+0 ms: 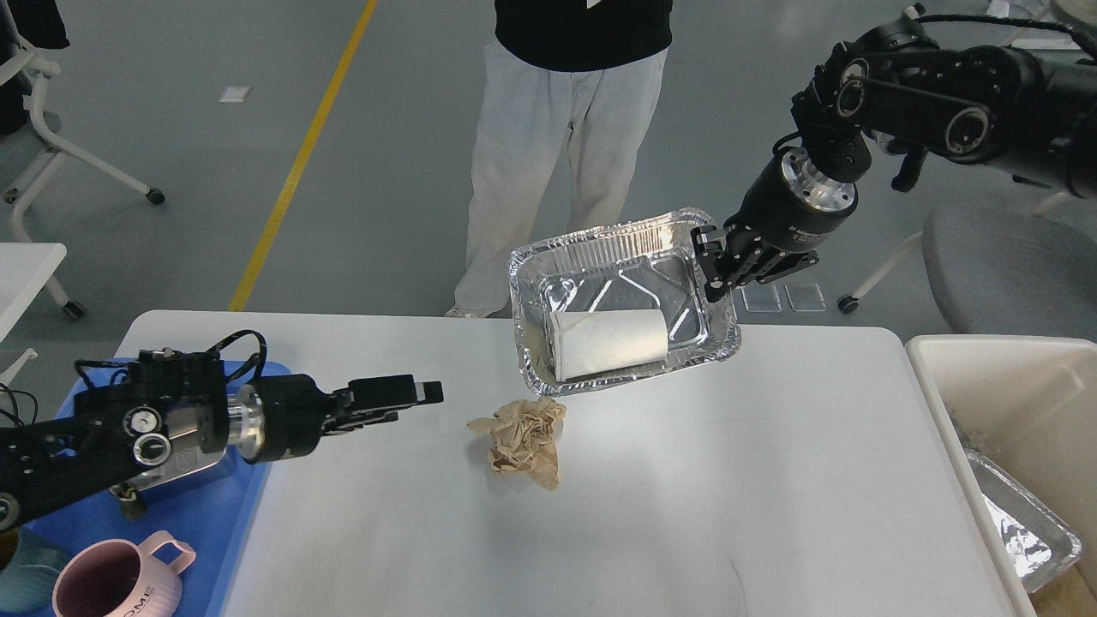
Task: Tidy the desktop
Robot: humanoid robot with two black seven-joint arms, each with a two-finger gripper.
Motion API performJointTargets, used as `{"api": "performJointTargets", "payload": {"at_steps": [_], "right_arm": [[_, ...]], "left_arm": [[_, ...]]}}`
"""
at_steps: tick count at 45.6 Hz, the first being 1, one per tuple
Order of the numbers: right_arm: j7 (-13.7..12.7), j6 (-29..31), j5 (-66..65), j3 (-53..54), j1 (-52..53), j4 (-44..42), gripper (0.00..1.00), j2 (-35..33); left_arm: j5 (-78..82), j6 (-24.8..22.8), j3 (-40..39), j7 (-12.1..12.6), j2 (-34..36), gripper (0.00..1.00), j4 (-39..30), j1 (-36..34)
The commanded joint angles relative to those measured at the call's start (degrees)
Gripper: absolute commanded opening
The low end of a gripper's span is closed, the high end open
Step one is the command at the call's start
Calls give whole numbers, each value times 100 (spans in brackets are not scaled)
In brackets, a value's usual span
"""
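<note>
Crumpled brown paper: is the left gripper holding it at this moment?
No. The crumpled brown paper lies alone on the desktop, and the left gripper hangs apart from it with bare surface between them.

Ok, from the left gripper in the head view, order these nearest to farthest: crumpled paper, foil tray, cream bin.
1. The crumpled paper, on the desktop just right of the left gripper.
2. The foil tray, farther right and up, held above the table's far edge by the right gripper.
3. The cream bin, at the far right edge.
</note>
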Motion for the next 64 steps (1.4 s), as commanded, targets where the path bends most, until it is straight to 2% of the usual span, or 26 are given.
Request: {"api": "performJointTargets", "payload": {"at_steps": [1,7,13,18,28,35,40,45,51,55,60,64], "right_arm": [[-7,0,-8,10,-11,-8,0,-22],[-7,0,-8,10,-11,-8,0,-31],[2,0,-8,10,-20,-8,0,-75],[-7,0,-8,19,-38,-8,0,-75],[-7,0,-8,28,-55,-8,0,-83],[-7,0,-8,54,-64,-8,0,-136],[-7,0,-17,54,-64,-8,0,-136],[-7,0,-17,54,-64,-8,0,-136],[-7,0,-17,54,-64,-8,0,-127],[-7,0,-17,54,-55,-8,0,-127],[-7,0,-26,54,-55,-8,0,-127],[-7,0,-61,46,-55,-8,0,-127]], "left_arm": [[-61,-326,-217,-35,1091,97,-622,-217],[-236,-915,-753,-123,2224,97,-1009,-314],[-913,-1820,-1640,-123,3253,97,-1027,-322],[-1273,-2374,-2238,-123,3895,97,-1018,-314],[-1625,-2761,-2643,-132,4660,97,-1009,-331],[-1696,-2841,-2643,-123,4775,97,-992,-454],[-1687,-2753,-2600,-70,4565,97,-878,-463],[-1608,-2630,-2512,70,4011,97,-746,-393],[-1266,-2349,-2292,658,3151,97,-474,-322],[-1011,-2226,-2152,914,2448,97,-149,-305],[-510,-2085,-1783,1011,1516,97,265,-331],[-149,-1690,-1405,1011,874,97,476,-366]]}}
